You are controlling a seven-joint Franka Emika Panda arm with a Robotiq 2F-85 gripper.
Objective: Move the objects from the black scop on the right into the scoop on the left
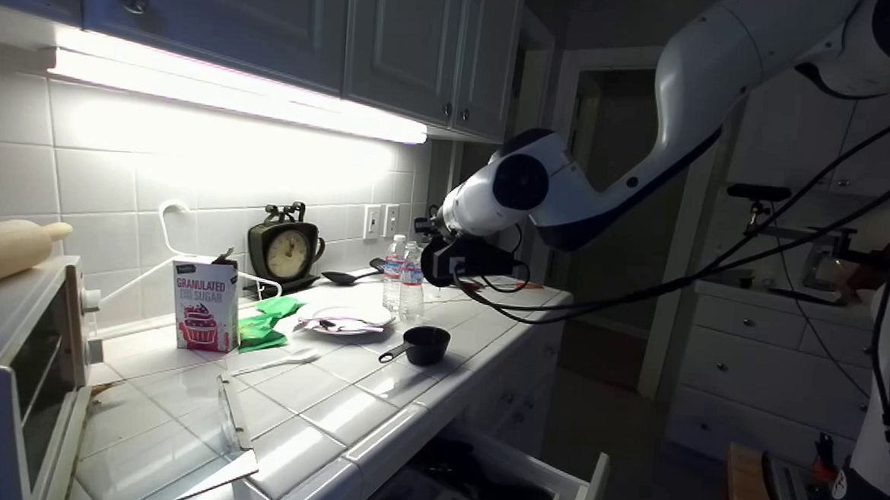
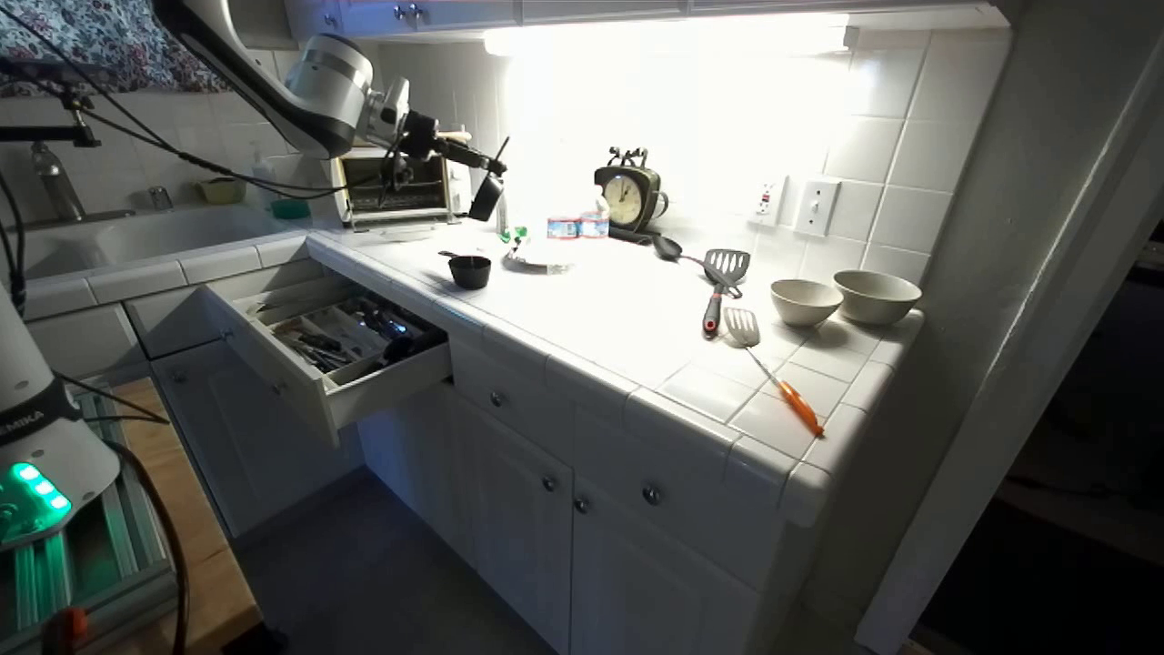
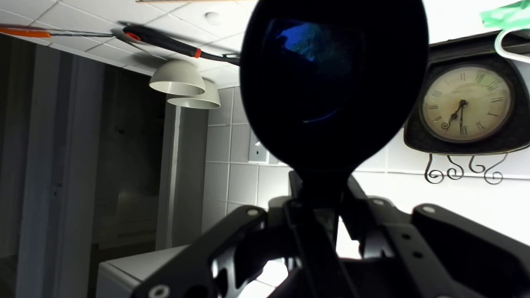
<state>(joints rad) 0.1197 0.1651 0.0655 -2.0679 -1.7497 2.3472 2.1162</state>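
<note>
My gripper (image 2: 496, 167) is shut on the handle of a black scoop (image 2: 486, 198) and holds it in the air above the counter. The handle end sticks up above the fingers and the cup hangs steeply tilted. In the wrist view the gripper (image 3: 321, 194) grips the narrow neck of this held scoop (image 3: 333, 82), whose dark round face fills the upper middle with a bluish sheen. Another black scoop (image 1: 426, 346) stands upright on the counter near the front edge; it also shows in an exterior view (image 2: 470, 271). No objects can be made out in either scoop.
A white plate (image 1: 344, 322), water bottles (image 1: 412, 285), a sugar box (image 1: 206, 306) and a clock (image 2: 627, 196) stand nearby. Two bowls (image 2: 806, 302) and several utensils lie farther along the counter. An open drawer (image 2: 346, 346) juts out below the counter edge.
</note>
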